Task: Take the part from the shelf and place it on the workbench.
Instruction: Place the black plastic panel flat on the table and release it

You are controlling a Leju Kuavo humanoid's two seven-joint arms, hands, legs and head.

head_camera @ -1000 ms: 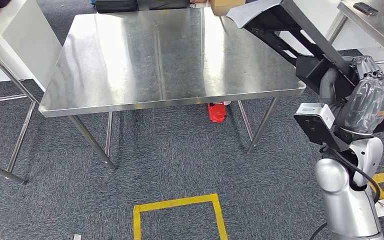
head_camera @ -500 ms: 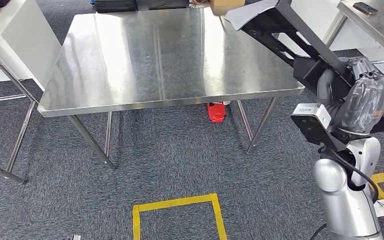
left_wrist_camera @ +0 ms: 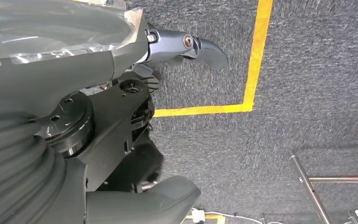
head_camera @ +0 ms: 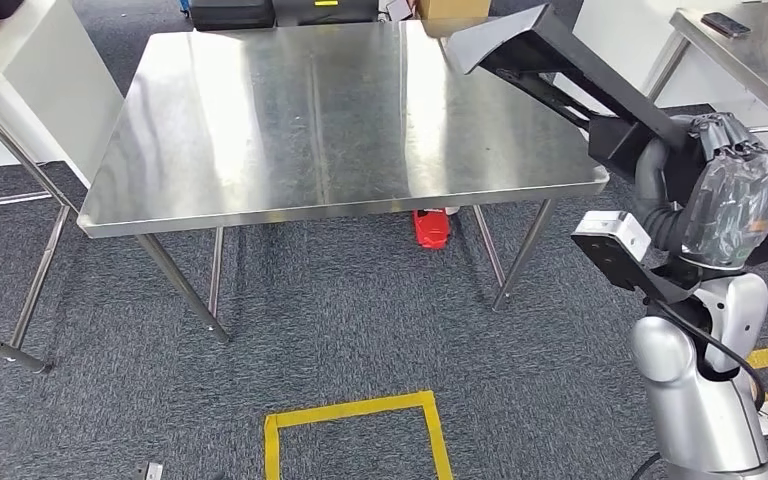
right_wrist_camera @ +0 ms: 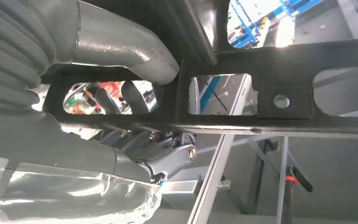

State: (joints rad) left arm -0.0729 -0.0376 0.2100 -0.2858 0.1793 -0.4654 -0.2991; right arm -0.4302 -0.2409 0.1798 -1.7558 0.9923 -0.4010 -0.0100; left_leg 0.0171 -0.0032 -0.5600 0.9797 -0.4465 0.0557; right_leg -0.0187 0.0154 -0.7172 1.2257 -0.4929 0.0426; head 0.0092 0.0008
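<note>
One part (head_camera: 560,70), long black frame with cutouts, held up in air by right hand (head_camera: 720,190), far end tilted over right rear corner of workbench (head_camera: 310,130), not touching it. Right wrist view: thumb and fingers (right_wrist_camera: 121,100) wrapped round frame bar. Left hand (left_wrist_camera: 135,93) hangs over carpet, fingers apart, holding nothing. No readable text. Red object (head_camera: 432,225) under bench. Yellow tape square (head_camera: 355,435) on floor. Phone (head_camera: 724,25) on side table.
</note>
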